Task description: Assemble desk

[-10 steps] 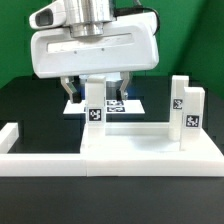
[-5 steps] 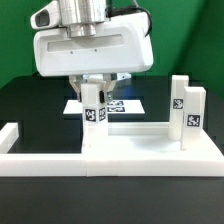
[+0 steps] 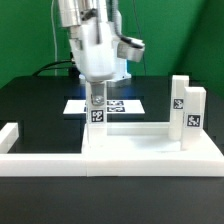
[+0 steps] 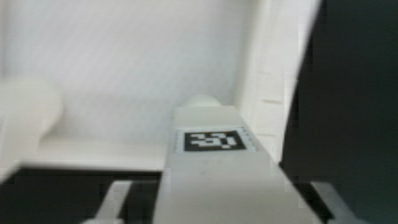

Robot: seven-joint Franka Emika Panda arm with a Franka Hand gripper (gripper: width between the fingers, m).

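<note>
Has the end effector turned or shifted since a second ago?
Yes. The end effector has rotated about its vertical axis: its broad face no longer faces the camera. It has closed on an upright desk leg, in front of the marker board.

White desk top [image 3: 150, 150] lies flat with three tagged legs [image 3: 184, 110] upright.

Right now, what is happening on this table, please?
The robot's gripper is closed on one upright desk leg, standing on the rimmed desk top. Two more legs stand upright at the exterior view's right. The marker board lies flat behind them on the black table.
</note>
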